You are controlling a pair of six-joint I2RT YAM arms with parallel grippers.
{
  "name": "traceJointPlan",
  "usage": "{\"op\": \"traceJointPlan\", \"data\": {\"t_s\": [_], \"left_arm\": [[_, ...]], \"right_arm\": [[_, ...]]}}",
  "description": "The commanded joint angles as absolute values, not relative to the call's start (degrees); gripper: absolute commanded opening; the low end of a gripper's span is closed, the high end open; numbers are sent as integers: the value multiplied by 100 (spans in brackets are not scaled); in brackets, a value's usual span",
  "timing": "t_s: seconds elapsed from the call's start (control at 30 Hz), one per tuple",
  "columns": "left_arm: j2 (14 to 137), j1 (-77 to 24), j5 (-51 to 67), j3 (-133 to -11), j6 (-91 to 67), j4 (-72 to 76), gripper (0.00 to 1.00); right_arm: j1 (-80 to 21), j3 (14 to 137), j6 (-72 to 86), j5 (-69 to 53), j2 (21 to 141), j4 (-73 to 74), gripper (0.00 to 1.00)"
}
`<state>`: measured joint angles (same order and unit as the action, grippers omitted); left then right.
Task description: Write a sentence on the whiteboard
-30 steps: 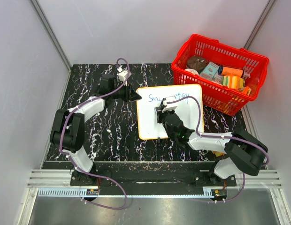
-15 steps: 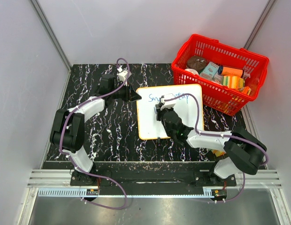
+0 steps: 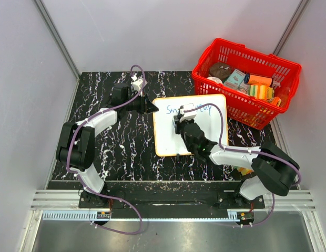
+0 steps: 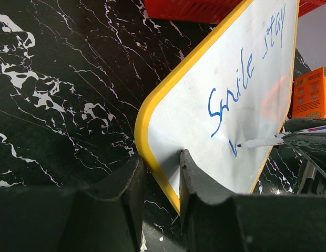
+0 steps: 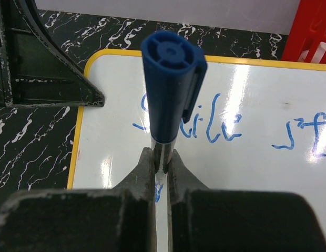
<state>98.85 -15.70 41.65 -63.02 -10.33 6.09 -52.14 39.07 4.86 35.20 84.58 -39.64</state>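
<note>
Clamped on the yellow rim of the whiteboard (image 4: 226, 110) with both fingers (image 4: 200, 194), one each side. Beyond the fingers, blue sentence (image 4: 242, 79) "Smile stay". Right of them, marker (image 4: 263, 141) tip touching the board. Left, black marbled bench (image 4: 58, 105).

The white-shelled, black-jointed left arm (image 3: 100, 122), at frame left, carried a looping purple cable (image 3: 136, 66). The matching right arm (image 3: 234, 156), lower right, bore the same. The right gripper (image 5: 161, 153) had dark-grey moulded fingers (image 5: 135, 184), scuffed pale at edges.
</note>
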Motion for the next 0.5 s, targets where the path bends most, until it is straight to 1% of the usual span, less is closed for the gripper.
{"op": "traceJointPlan", "data": {"t_s": [0.0,0.47], "left_arm": [[10248,-1881,3313,-6117,-35,-132,0],[10222,-1881,3296,-6108,-35,-141,0]], "right_arm": [[-5177,3990,378,3375,8297,-4307,0],[-5177,4166,448,3462,8534,-4167,0]]}}
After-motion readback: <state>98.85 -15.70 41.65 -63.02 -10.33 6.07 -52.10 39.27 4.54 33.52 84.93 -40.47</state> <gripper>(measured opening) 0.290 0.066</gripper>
